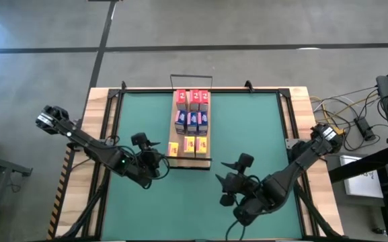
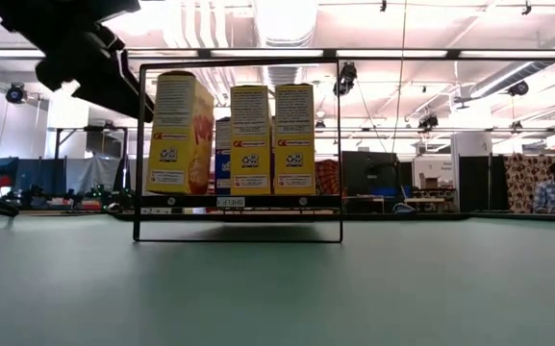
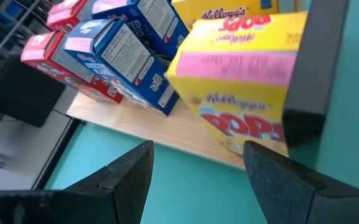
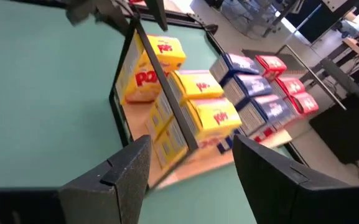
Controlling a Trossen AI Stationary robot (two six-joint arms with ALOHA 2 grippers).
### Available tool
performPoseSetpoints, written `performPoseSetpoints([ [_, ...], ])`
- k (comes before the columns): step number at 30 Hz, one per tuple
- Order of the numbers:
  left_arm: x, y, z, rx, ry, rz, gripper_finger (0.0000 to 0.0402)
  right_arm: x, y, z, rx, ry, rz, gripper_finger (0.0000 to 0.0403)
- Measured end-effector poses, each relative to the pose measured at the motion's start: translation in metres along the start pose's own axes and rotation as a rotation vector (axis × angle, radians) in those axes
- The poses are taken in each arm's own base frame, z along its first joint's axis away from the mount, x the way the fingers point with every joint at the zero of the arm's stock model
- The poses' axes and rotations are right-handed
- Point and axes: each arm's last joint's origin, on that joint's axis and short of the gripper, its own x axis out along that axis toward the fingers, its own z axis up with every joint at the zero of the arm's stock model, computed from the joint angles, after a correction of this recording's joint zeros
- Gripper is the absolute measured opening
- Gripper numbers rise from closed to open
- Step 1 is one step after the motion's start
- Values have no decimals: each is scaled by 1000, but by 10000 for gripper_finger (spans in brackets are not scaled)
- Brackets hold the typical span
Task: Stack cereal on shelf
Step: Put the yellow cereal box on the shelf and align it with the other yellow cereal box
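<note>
The shelf (image 1: 192, 163) is a light-wood board with a thin black wire frame (image 2: 239, 238), lying on the green mat at the table's middle. The cereal boxes stand on it in rows: red (image 1: 192, 99) at the far end, blue (image 1: 192, 122) in the middle, yellow (image 1: 195, 144) at the near end. The left yellow box (image 3: 241, 81) stands at the board's near left corner, turned a little out of line with the other two. My left gripper (image 3: 198, 165) is open just left of that box, pointing at it. My right gripper (image 4: 191, 155) is open over the mat, to the right of the shelf's near end and nearer the front.
Bare green mat (image 1: 247, 128) lies on both sides of the shelf, inside a wooden table border (image 1: 99, 107). Cables and equipment (image 1: 362, 124) sit beyond the table's right edge. A person (image 2: 551, 187) sits far back in the room.
</note>
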Motion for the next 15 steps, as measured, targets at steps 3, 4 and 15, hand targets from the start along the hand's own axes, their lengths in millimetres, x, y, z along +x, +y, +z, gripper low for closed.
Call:
performPoseSetpoints([
  [3,-5,3,6,-2,28,-12,232,-9,-2,-4,-24,6,7,216],
  [4,-7,5,9,1,42,-16,232,-11,-1,-6,-30,4,12,216],
  [15,-53,-2,35,-1,-18,-156,232,-15,8,-34,-217,22,32,209],
])
